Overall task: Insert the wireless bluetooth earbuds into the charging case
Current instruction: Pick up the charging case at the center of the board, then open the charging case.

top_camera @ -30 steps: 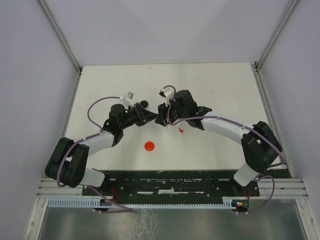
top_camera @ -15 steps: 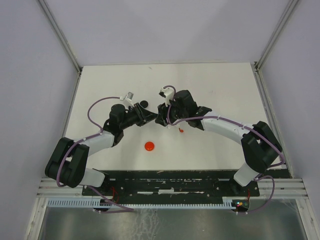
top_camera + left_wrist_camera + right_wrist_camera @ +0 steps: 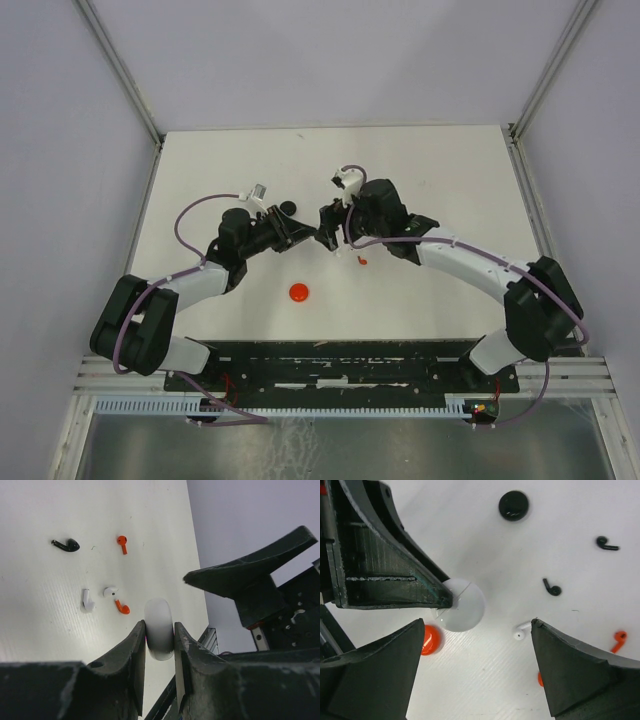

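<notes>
My left gripper (image 3: 159, 626) is shut on a round white charging case (image 3: 159, 632), held on edge above the table; the same case (image 3: 462, 605) shows in the right wrist view. My right gripper (image 3: 477, 665) hangs open beside and above it, with nothing between its jaws. Small earbuds lie on the table: a black one (image 3: 66, 545), a red one (image 3: 122, 543), two white ones (image 3: 87, 600) (image 3: 111, 591) and another red one (image 3: 121, 607). In the top view both grippers (image 3: 306, 235) (image 3: 330, 236) meet at mid-table and hide the case.
A red round case (image 3: 299, 292) lies near the table's middle, seen too as the red case (image 3: 430, 640) under my right jaws. A black round case (image 3: 288, 208) sits behind the left gripper. One red earbud (image 3: 361, 260) lies under the right arm.
My right arm has shifted a little right and toward the far side, and its jaws now stand wide. The left arm holds still with the case.
</notes>
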`<state>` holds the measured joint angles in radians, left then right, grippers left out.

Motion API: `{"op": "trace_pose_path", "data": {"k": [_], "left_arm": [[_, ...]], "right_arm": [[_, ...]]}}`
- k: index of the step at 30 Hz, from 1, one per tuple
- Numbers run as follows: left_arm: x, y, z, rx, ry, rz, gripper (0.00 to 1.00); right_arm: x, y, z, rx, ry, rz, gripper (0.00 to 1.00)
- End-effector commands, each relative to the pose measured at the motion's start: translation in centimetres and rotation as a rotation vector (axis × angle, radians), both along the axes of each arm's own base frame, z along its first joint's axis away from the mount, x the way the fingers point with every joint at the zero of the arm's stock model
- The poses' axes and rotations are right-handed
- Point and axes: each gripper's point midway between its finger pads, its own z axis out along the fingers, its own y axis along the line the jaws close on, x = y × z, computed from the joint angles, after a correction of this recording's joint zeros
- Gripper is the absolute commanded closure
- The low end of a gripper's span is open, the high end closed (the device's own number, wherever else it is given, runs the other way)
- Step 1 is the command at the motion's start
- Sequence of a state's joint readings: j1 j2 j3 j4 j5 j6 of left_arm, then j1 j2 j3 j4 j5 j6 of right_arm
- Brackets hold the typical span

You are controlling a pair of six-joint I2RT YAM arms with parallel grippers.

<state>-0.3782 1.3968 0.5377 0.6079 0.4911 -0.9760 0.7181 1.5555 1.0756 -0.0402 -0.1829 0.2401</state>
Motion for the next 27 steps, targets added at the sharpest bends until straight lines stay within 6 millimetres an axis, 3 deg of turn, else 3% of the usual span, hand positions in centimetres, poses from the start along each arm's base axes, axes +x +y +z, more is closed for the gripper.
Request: {"op": "trace_pose_path", "data": {"k": [1,13,27], "left_arm": [[0.6,-0.1,2.6,-0.040,-0.068,0.018,0.97],[0.6,-0.2,3.1,-0.051,-0.074,0.013,0.97],[0.6,-0.7,4.1,-0.095,-0.088,-0.012,0.97]], "right_arm": [[2.2,-3.0,4.8,0.089,-0.108,-0.174,0.04],[2.8,-3.5,3.2,0.030,-0.052,-0.200,0.04],[3.1,-1.9,0.6,0.017,0.024,-0.159,0.04]]}}
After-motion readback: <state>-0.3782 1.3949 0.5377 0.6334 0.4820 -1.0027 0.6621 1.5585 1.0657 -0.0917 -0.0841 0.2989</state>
